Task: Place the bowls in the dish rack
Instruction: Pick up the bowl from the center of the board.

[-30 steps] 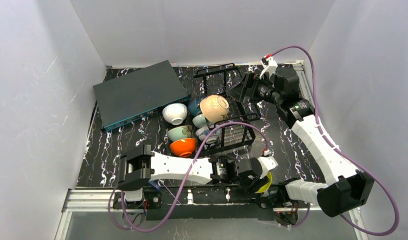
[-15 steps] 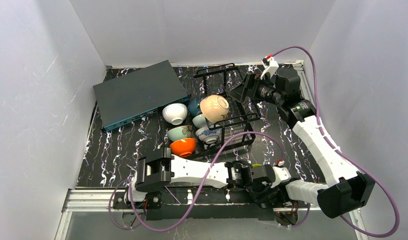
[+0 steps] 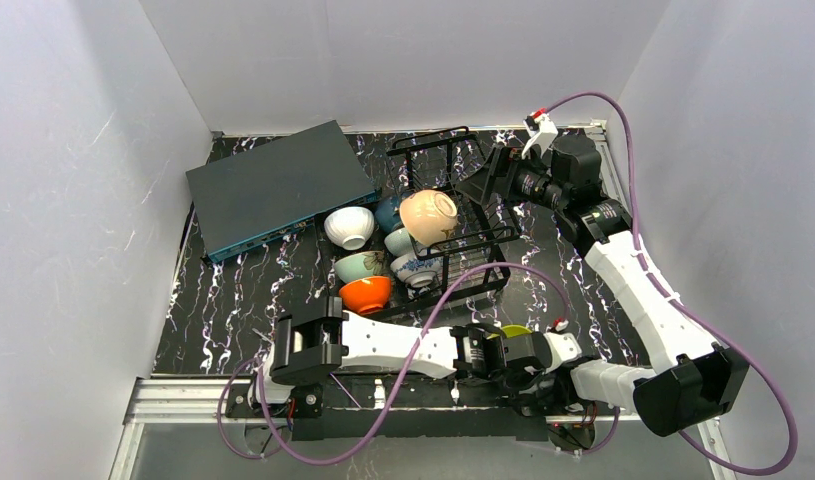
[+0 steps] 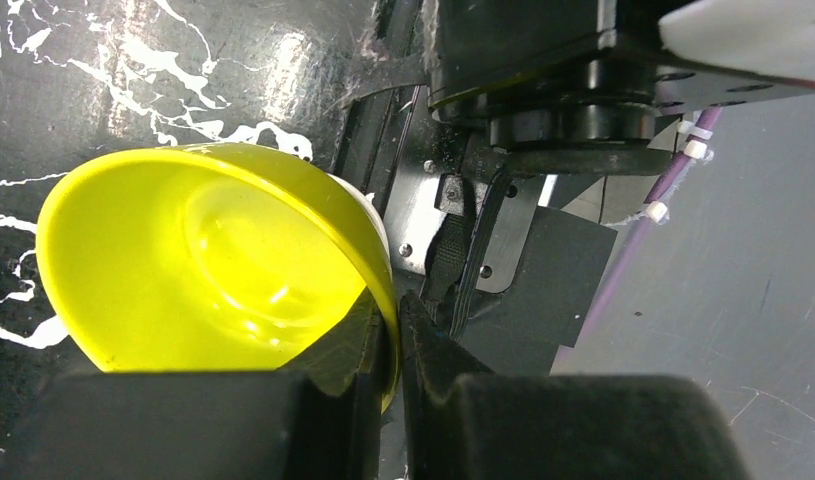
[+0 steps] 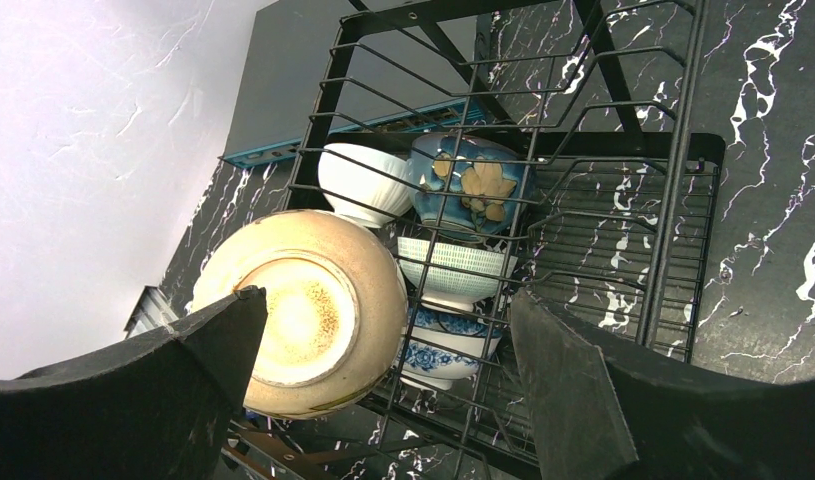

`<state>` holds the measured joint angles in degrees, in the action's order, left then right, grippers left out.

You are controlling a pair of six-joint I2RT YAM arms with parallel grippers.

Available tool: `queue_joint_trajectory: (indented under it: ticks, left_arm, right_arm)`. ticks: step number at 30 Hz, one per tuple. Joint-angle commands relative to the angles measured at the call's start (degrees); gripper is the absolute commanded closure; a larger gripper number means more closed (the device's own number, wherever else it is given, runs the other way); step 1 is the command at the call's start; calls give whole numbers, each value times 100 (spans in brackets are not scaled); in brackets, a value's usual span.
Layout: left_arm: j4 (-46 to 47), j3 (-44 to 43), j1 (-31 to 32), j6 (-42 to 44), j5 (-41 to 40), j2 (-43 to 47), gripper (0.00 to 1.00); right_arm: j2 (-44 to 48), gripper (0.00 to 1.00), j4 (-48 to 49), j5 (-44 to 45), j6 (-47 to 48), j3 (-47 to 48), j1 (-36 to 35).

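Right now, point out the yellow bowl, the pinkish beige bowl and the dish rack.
yellow bowl (image 4: pixel 213 270): left wrist view, inner wall.
pinkish beige bowl (image 5: pixel 303 318): right wrist view, its base.
dish rack (image 5: pixel 686 150): right wrist view, frame corner.

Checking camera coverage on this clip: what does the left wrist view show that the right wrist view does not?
Only the left wrist view shows the yellow bowl, with its rim pinched by the shut left hand.

Only the right wrist view shows the open right hand above the dish rack. Clustered at the rack are the beige bowl, white bowl, dark blue bowl, mint-green bowl and blue-and-white bowl. The grey box lies beyond.

Both views show the black marbled table.
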<state>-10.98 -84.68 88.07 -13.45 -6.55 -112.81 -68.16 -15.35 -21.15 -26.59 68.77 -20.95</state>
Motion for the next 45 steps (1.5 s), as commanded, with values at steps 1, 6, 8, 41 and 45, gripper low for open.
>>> queue_joint_trajectory:
  ticks: [1,6,8,41,45]
  left_arm:
    - [-196,180,8,-79,-228,475,100]
    - [-178,353,8,-115,-222,966,100]
    - [-191,445,3,-117,-269,1203,100]
    - [-483,533,-3631,-781,4260,4780,100]
    - [3,550,-4486,-1377,5217,4873,100]
  right_arm:
    - [140,1,89,-65,75,143,41]
    - [160,1,78,-98,57,211,48]
    - [155,1,74,-100,58,244,52]
    - [1103,1,1671,-1372,1956,119,47]
    - [1071,1,1871,-1865,2078,75,47]
